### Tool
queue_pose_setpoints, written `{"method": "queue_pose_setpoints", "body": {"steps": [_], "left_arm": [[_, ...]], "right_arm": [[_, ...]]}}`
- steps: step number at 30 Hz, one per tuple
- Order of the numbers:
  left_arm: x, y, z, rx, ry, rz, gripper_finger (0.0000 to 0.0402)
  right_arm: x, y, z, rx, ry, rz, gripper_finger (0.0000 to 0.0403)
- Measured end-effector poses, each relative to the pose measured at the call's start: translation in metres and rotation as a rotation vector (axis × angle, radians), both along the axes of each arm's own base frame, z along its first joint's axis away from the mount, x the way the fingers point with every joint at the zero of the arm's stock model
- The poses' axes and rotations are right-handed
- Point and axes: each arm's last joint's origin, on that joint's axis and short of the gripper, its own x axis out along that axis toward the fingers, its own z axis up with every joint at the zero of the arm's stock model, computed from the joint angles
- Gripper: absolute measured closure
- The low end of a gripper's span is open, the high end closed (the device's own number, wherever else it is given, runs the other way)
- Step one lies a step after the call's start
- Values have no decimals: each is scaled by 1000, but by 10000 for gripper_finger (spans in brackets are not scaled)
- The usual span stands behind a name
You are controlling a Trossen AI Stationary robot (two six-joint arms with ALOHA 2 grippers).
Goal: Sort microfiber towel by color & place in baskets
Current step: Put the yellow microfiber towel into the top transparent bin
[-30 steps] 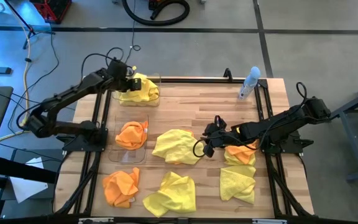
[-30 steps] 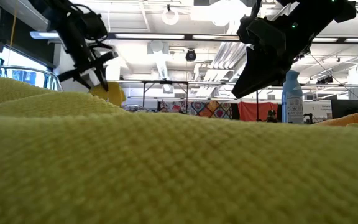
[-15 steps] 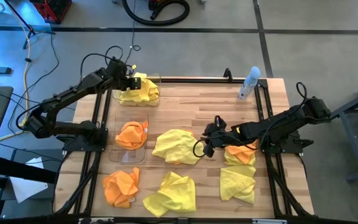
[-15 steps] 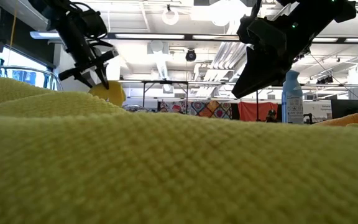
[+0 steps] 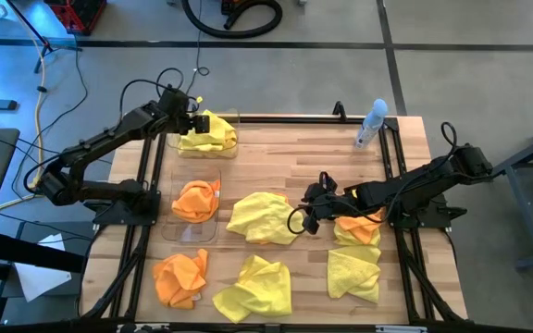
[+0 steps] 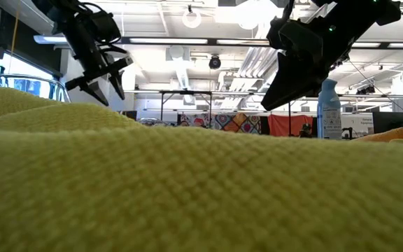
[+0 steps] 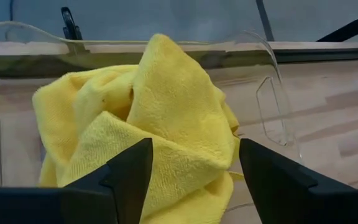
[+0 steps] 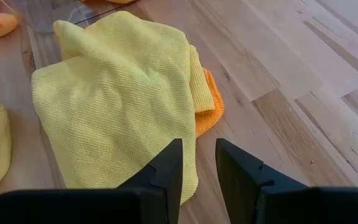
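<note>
My left gripper hangs open just above the far clear basket, where a crumpled yellow towel lies. The nearer basket holds an orange towel. My right gripper hovers with a narrow gap between its fingers, over the right edge of a loose yellow towel; an orange towel peeks out from under that cloth. More towels lie on the table: yellow and orange.
A slim clear spray bottle stands at the table's far right. Bare wood shows between the far basket and the bottle. A yellow towel close to the low camera fills the lower part of that view. Dark frame rails run along the table's sides.
The yellow towel corner that showed at my left gripper's fingertips in the low view has dropped out of sight, and the fingers now stand bare above the far basket. My right arm has kept still.
</note>
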Motion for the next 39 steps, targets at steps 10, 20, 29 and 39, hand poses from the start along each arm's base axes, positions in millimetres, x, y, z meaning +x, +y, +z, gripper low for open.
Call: {"method": "queue_pose_setpoints", "body": {"steps": [10, 20, 29, 39], "left_arm": [[6, 14, -18, -17, 75, 115, 174], [34, 46, -104, -226, 256, 82, 174], [36, 48, -108, -229, 253, 81, 174], [22, 14, -36, -72, 121, 27, 174]], "right_arm": [[0, 0, 0, 0, 0, 0, 314], [1, -4, 0, -2, 1, -13, 314], [1, -5, 0, -4, 2, -15, 314], [1, -5, 0, -4, 2, -15, 314]]}}
